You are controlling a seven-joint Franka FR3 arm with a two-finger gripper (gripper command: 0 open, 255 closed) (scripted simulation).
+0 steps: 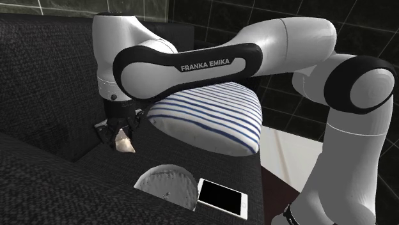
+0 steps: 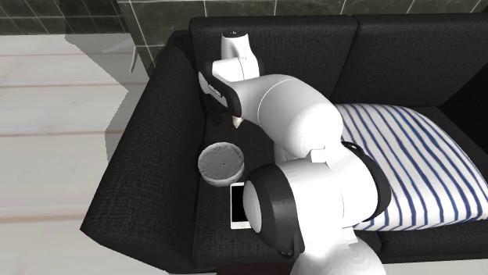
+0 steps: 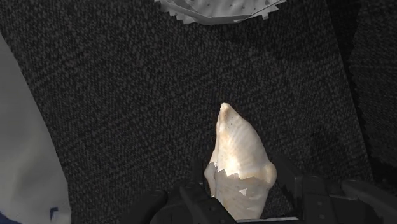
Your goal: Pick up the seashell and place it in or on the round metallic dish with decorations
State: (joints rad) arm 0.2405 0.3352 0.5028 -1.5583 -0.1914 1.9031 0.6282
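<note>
Where the gripper (image 1: 120,128) hangs over the sofa (image 1: 45,185) seat, we find the shell (image 1: 125,143) clasped at its broad end between the two fingers. The fingers stand narrowed onto the shell, with nothing else between them. In the wrist view the shell (image 3: 238,159) fills the gap of the gripper (image 3: 245,207). Its long axis runs along the fingers, with the broad end in the grip and the pointed tip projecting beyond the fingertips toward the seat fabric. In the shoulder view the shell hangs below the gripper. We judge it clear of the cushion, though we cannot confirm the gap.

The dish (image 1: 167,181) lies on the seat near the gripper, toward the shoulder view's lower right of it. In the wrist view the rim of the dish (image 3: 219,9) shows ahead of the shell's tip, roughly in line with the long axis. In the second exterior view the dish (image 2: 221,162) sits below the pale tip of the shell (image 2: 235,123), which shows beside the arm.

A phone (image 1: 222,197) lies touching or just beside the dish, on the side away from the gripper. A striped pillow (image 1: 211,118) rests behind. We judge the step in hand to be transport: the coming move carries the shell tip-first toward the dish and must stop short of the phone.
</note>
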